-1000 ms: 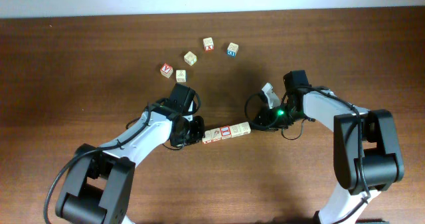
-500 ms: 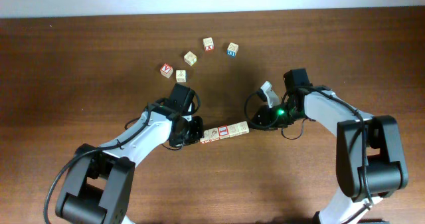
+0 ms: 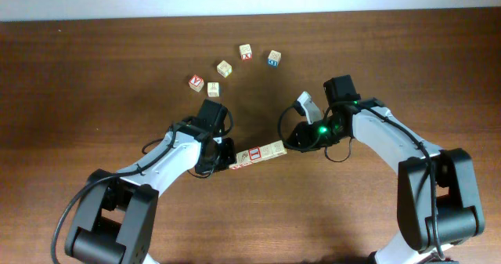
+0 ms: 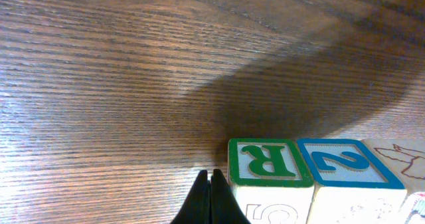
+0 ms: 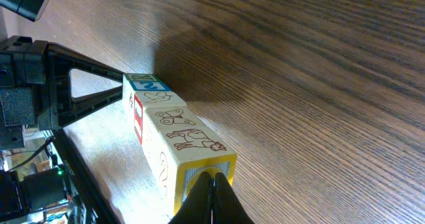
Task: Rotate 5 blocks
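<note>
Diagonally, the row of blocks (image 3: 261,153) runs 8 to 2 o'clock; left gripper (image 3: 228,161) at its 8 end, right gripper (image 3: 288,144) at 2, both pressed together.

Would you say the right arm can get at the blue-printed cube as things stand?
Probably yes: the blue-printed cube stands alone, bare table between it and the right end effector, which is shut at the block row's end and must open first.

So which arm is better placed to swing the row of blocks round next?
Probably right. The right gripper, shut, meets the yellow-framed end face of the row of blocks squarely. The left gripper, also shut, sits at a corner of the R block, where a push might slip off.
</note>
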You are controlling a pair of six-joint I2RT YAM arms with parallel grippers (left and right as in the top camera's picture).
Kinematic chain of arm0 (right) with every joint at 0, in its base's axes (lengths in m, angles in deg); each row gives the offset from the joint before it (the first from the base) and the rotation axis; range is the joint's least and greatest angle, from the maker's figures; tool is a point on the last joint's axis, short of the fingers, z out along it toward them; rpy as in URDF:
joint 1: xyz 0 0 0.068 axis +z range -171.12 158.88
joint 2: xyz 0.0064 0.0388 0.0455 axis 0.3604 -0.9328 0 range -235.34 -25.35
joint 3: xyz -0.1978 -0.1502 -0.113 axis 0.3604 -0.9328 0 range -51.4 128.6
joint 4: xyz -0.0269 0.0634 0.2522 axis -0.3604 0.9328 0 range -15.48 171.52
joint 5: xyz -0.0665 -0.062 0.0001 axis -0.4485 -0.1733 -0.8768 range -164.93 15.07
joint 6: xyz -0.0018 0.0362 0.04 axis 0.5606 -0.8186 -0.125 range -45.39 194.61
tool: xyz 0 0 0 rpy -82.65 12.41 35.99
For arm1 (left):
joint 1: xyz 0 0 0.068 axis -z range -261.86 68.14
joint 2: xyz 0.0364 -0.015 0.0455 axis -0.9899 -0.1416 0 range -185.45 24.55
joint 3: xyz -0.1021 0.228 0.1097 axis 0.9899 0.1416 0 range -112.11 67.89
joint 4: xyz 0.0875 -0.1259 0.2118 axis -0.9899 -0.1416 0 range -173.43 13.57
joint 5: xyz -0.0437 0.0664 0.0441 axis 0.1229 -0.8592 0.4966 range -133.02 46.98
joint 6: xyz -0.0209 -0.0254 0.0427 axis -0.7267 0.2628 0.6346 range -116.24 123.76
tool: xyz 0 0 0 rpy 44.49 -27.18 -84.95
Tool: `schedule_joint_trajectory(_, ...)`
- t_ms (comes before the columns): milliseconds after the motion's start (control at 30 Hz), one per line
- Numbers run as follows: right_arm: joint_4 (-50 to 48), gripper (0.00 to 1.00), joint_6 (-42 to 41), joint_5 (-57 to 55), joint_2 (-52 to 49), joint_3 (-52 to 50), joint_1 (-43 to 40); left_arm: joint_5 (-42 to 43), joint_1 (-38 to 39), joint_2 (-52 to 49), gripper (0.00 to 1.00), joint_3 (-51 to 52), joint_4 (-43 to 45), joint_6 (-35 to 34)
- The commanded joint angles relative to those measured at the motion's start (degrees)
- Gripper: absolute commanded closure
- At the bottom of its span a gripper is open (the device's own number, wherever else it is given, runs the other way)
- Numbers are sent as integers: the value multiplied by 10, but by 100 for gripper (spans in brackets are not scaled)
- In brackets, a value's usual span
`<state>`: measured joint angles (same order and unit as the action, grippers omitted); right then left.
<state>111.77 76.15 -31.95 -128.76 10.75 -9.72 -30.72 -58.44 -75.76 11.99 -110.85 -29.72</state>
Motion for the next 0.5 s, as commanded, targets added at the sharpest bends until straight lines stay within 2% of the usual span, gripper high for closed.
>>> schedule_joint_trajectory(0,3,96,-5,46,15,9,33,55,10,-4,100,-1,14,7)
schedule_joint_trajectory(133,10,96,-5,46,25,11,37,55,10,-4,100,-1,15,7)
schedule_joint_trajectory(233,11,96,-25,27,25,37,88,55,10,-4,100,-1,14,7)
schedule_joint_trajectory(467,2,96,-55,14,25,38,115,55,10,-4,100,-1,14,7)
